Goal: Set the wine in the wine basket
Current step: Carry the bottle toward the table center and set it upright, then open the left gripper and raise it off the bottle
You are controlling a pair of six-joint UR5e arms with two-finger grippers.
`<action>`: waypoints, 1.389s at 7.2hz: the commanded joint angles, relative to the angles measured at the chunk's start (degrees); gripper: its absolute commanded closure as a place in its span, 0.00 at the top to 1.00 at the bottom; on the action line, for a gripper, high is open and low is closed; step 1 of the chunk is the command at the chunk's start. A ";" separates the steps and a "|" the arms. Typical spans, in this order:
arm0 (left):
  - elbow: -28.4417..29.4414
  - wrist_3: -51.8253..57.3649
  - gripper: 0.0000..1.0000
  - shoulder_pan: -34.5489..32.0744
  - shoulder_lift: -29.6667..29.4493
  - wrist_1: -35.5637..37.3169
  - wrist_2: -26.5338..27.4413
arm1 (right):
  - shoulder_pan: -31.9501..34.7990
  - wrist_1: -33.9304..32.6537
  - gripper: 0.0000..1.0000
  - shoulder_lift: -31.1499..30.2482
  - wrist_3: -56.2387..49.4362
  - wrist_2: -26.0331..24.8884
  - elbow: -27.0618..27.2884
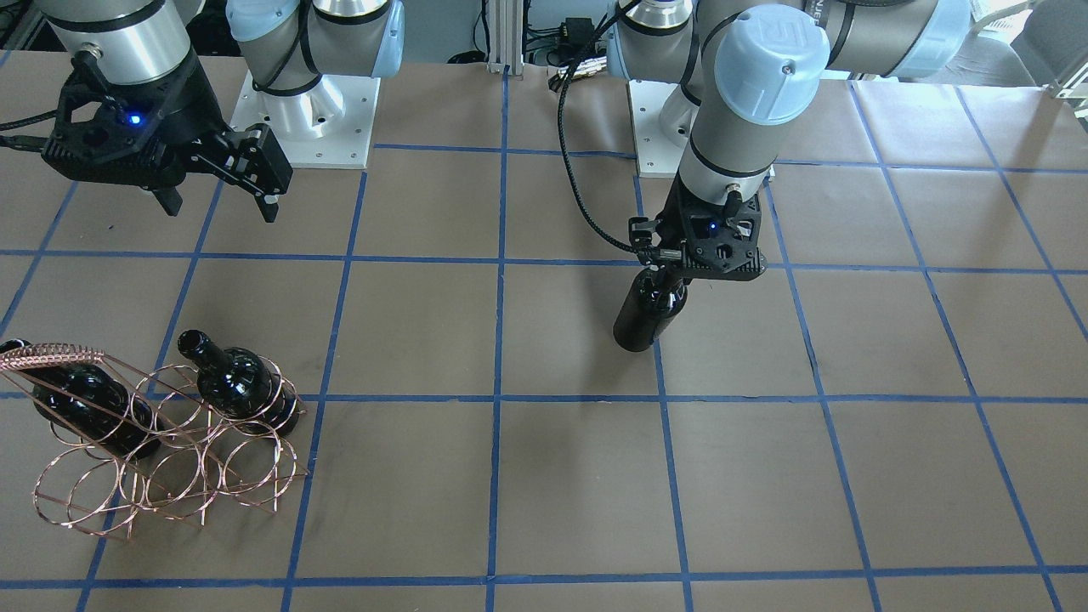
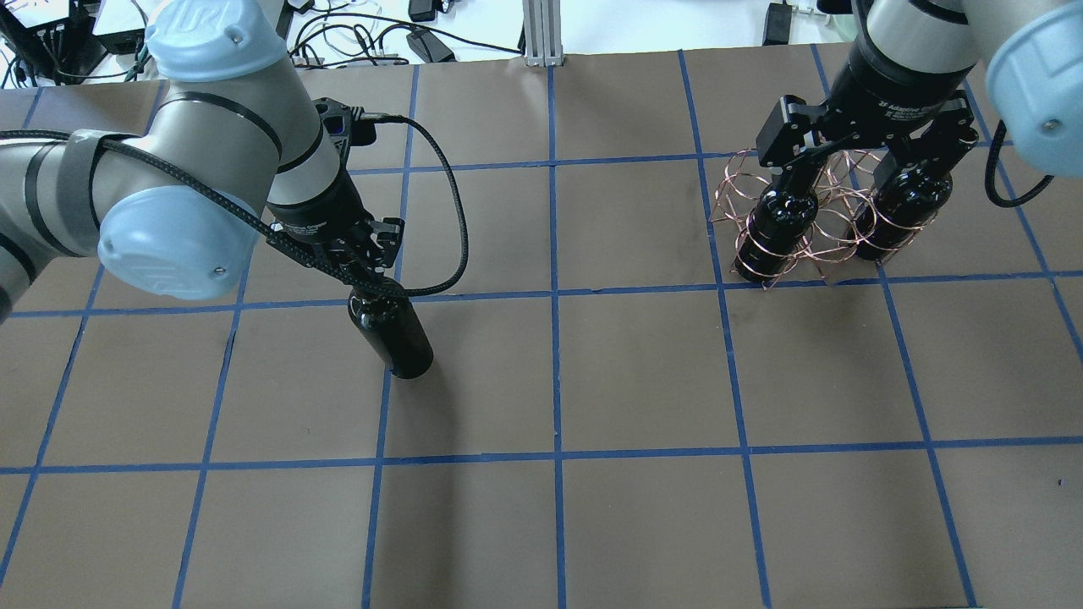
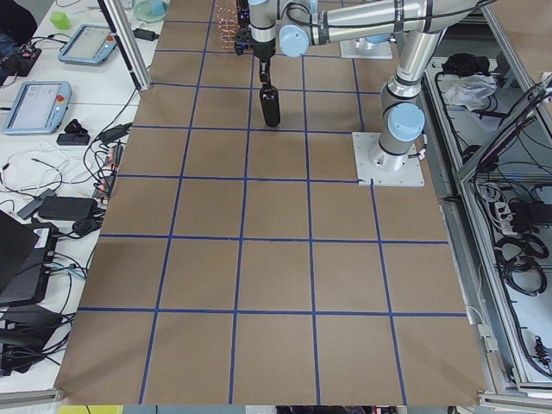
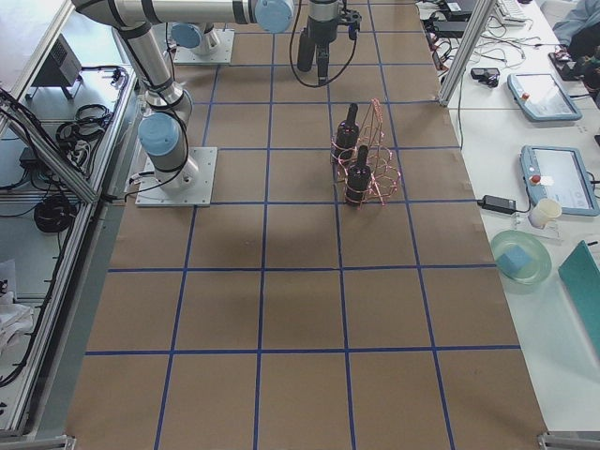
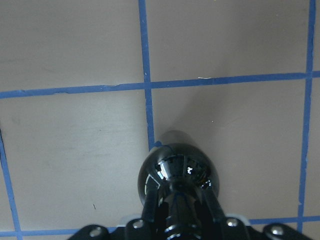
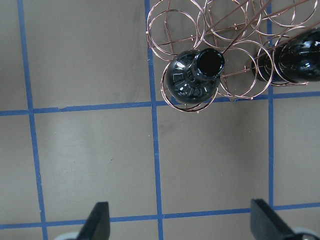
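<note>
Left claw (image 2: 366, 283) clasps wine (image 2: 394, 340) neck, possibly off table (image 2: 626, 381).

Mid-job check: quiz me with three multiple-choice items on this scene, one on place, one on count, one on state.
1. The wine outside the wine basket is: A lying on its side; B in the left gripper; C in the right gripper.
2. Bottles inside the wine basket: A one; B two; C three.
3. The right gripper is: A open; B shut on a bottle; C shut empty.
Answers: B, its neck is clamped upright; B, two show among the rings; A, its fingers stand wide apart.
</note>
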 commanded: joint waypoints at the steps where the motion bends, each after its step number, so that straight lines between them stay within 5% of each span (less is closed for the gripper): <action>1: -0.44 -0.23 0.00 0.01 -0.12 -0.11 -0.01 | 0.00 -0.06 0.99 0.00 -0.09 0.01 0.00; 3: -0.71 -0.32 0.00 -0.17 -0.30 -0.11 -0.18 | 0.00 -0.06 0.99 0.00 0.00 0.01 0.00; 4: -0.71 -0.15 0.42 -0.17 -0.30 -0.11 -0.36 | 0.00 -0.06 0.99 0.00 0.00 0.01 0.00; 6: -0.01 -0.67 0.87 -0.08 -0.56 -0.11 -0.80 | 0.00 -0.06 0.99 0.00 -0.09 0.01 0.00; 7: 1.21 -0.68 1.00 0.61 0.22 -2.12 -0.71 | 0.00 -0.15 0.99 0.00 0.00 0.01 0.00; 10: 14.81 -2.96 1.00 6.57 0.05 -11.09 0.25 | 0.44 -0.24 0.99 -0.61 0.70 0.01 0.27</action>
